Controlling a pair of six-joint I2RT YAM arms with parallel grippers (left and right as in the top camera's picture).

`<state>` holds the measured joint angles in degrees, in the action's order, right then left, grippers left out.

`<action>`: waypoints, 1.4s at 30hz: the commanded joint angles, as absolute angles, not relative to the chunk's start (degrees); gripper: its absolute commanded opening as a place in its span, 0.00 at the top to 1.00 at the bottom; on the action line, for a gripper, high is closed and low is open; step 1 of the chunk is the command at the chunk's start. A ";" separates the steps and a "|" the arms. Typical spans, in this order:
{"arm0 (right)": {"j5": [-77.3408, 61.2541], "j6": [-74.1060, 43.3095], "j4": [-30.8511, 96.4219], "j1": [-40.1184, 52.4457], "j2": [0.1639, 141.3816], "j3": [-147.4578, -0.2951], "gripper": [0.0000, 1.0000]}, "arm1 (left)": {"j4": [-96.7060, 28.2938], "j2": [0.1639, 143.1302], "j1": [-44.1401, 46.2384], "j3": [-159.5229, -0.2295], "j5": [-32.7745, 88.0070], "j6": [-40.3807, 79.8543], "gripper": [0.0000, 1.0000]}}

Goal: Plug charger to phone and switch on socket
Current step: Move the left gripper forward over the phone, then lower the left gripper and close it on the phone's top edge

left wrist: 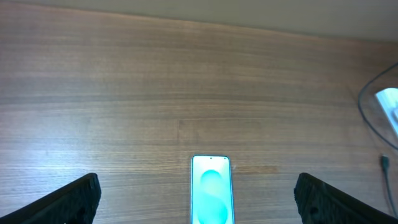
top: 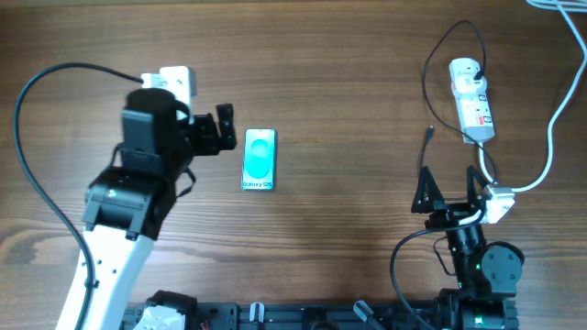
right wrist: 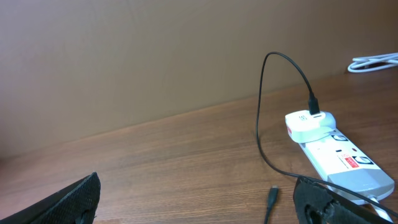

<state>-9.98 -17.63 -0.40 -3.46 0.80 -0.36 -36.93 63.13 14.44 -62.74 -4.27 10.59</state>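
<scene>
I have the left gripper (top: 226, 130) spread wide, just beside the small rectangular smartphone with the cyan screen (top: 259, 159), which lies flat at its 3 o'clock. I judge the wide opening is there to take the smartphone by its long edges and keep it steady. Well apart to the right, the thin black charger cable (top: 429, 133) lies loose, its small connector tip at 12 o'clock from the right gripper (top: 449, 194). This one is also wide and empty, placed to pick the tip. The white elongated power strip (top: 471, 101) sits at 1 o'clock, with the black plug already in it.
</scene>
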 commanded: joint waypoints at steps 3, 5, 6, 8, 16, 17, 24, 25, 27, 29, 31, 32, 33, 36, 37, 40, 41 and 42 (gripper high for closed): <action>-8.78 -16.67 -0.58 -3.60 0.64 -0.30 0.01 | -37.10 70.17 22.20 -64.10 -13.34 18.37 0.00; -8.78 -16.67 -0.58 -3.60 0.64 -0.30 0.00 | -36.84 75.33 24.21 -64.10 -13.13 18.70 0.00; -8.78 -16.67 -0.58 -3.60 0.64 -0.30 0.00 | -36.64 78.15 24.77 -64.10 -13.10 18.70 0.00; -8.78 -16.67 -0.58 -3.60 0.64 -0.30 0.00 | -35.57 83.11 25.02 -64.07 -12.69 18.74 0.00; -8.78 -16.67 -0.58 -3.60 0.64 -0.30 0.00 | -34.22 97.91 24.97 -64.07 -4.73 19.20 0.00; -8.78 -16.67 -0.58 -3.60 0.64 -0.30 0.00 | -33.78 99.74 24.97 -64.07 -4.73 20.82 0.00; -8.78 -16.67 -0.58 -3.60 0.64 -0.30 0.00 | -31.92 105.71 24.97 -64.07 -4.78 21.93 0.00; -8.78 -16.67 -0.58 -3.60 0.64 -0.30 0.01 | -31.68 105.78 24.97 -64.07 -4.78 21.93 0.00; -8.78 -16.67 -0.58 -3.60 0.64 -0.30 0.00 | -31.18 105.78 24.97 -64.05 -4.78 21.93 0.00; -8.78 -16.67 -0.58 -3.60 0.64 -0.30 0.00 | -30.61 105.78 24.97 -63.92 -4.75 21.93 0.00; -8.78 -16.67 -0.58 -3.60 0.64 -0.30 0.00 | -30.65 105.78 24.97 -63.75 -4.75 21.91 0.00; -8.78 -16.67 -0.58 -3.60 0.64 -0.30 0.00 | -30.63 105.78 24.97 -63.70 -4.78 21.91 0.00; -8.78 -16.67 -0.58 -3.60 0.64 -0.30 0.00 | -30.61 105.78 24.97 -63.70 -4.78 21.91 0.00; -8.78 -16.64 -0.58 -3.60 0.64 -0.30 0.00 | -30.61 105.78 24.97 -63.64 -4.78 21.91 0.00; -8.78 -16.64 -0.58 -3.60 0.64 -0.30 0.00 | -30.59 105.78 24.97 -63.64 -4.80 21.91 0.00; -8.78 -16.69 -0.58 -3.60 0.64 -0.30 0.00 | -30.59 105.78 24.97 -63.64 -5.45 21.91 0.00; -8.78 -16.67 -0.58 -3.60 0.64 -0.30 0.00 | -30.59 105.78 24.97 -63.64 -5.45 21.93 0.00; -8.78 -16.69 -0.58 -3.60 0.64 -0.30 0.00 | -30.57 105.78 24.97 -63.64 -5.45 21.91 0.00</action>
